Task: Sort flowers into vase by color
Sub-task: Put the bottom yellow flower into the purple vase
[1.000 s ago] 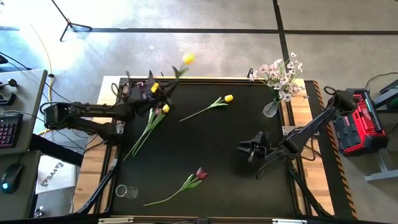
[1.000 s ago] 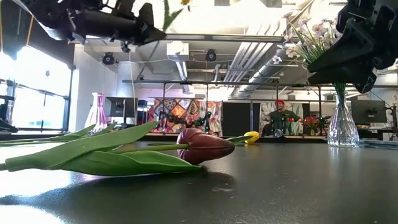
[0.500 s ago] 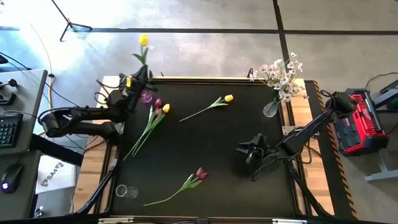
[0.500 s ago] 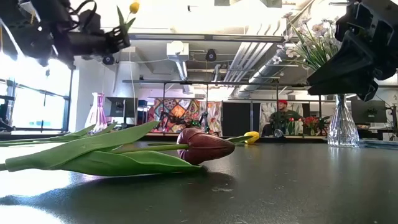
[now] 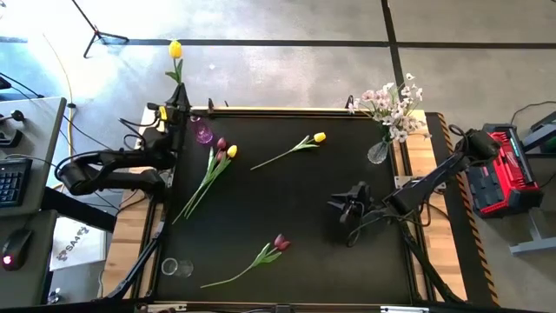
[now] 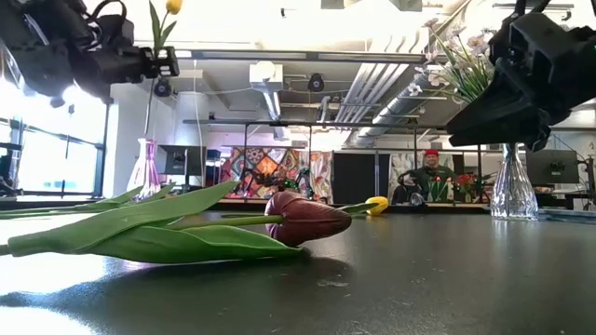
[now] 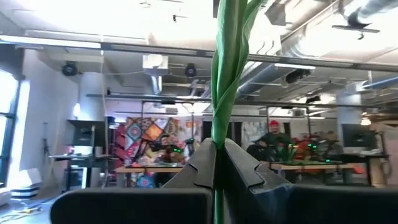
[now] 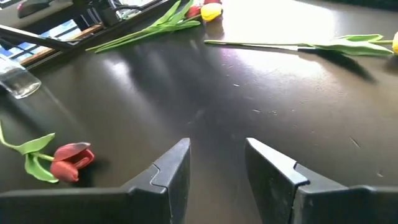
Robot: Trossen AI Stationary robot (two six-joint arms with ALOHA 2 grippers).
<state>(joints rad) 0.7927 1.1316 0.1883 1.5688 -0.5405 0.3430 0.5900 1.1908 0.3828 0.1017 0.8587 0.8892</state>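
Note:
My left gripper [image 5: 180,111] is at the table's far left corner, shut on a yellow tulip [image 5: 175,49] that stands upright above the purple vase [image 6: 146,167]. My right gripper [image 8: 217,168] hovers open over the table's right half, touching nothing. A red and a yellow tulip [image 5: 221,149] lie together on the mat at the far left. Another yellow tulip [image 5: 319,137] lies mid-table, and a dark red tulip [image 5: 281,242] lies near the front. Pale pink-white blossoms [image 5: 393,103] stand in a clear vase [image 5: 378,152] at the far right. My left gripper pinches the yellow tulip's green stem [image 7: 216,134] between its two fingers, well below the bloom. The fingers slant upward and lie across the stem. The flower stands upright and lifted clear, bloom [image 6: 172,6] on top. Its lower stem [image 6: 146,107] hangs toward the purple vase's mouth.
A small clear glass [image 5: 176,267] stands at the near left corner. A red case [image 5: 499,169] sits beyond the table's right edge. Bare dark mat [image 5: 295,187] lies between the flowers.
My left gripper has swung toward the table's far left corner, over the purple vase, and tipped upward. The yellow tulip in it has gone from slanting to upright, its bloom carried leftward past the far edge.

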